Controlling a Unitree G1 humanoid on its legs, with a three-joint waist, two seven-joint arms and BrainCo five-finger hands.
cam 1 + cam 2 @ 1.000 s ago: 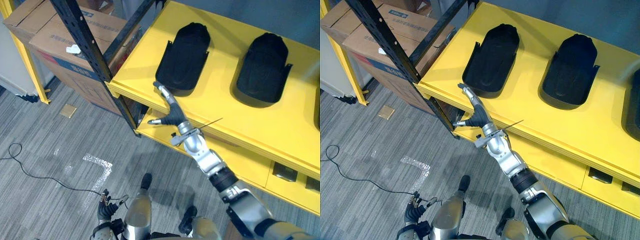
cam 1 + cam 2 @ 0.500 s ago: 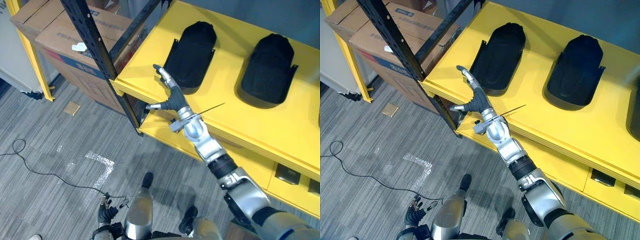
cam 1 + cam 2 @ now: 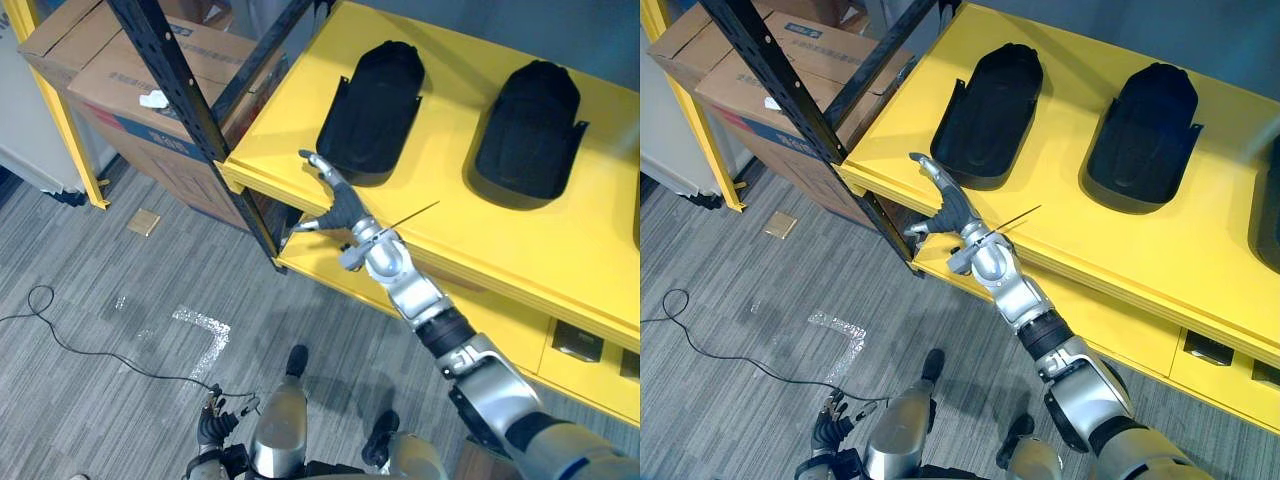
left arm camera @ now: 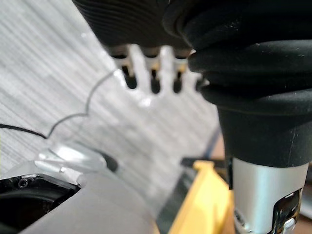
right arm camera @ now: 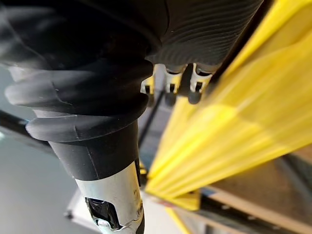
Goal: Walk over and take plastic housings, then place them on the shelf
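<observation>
Keeps right hand (image 3: pixel 340 207) open, empty, at shelf (image 3: pixel 290 120) edge beside black housing (image 3: pixel 372 105); hangs left hand (image 3: pixel 210 428) relaxed; looks placed.

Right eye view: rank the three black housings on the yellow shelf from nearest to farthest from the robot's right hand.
1. Left housing: just beyond the right hand, at the left end of the shelf.
2. Middle housing: further right along the shelf.
3. Right housing: far right, cut off by the view's edge.
</observation>
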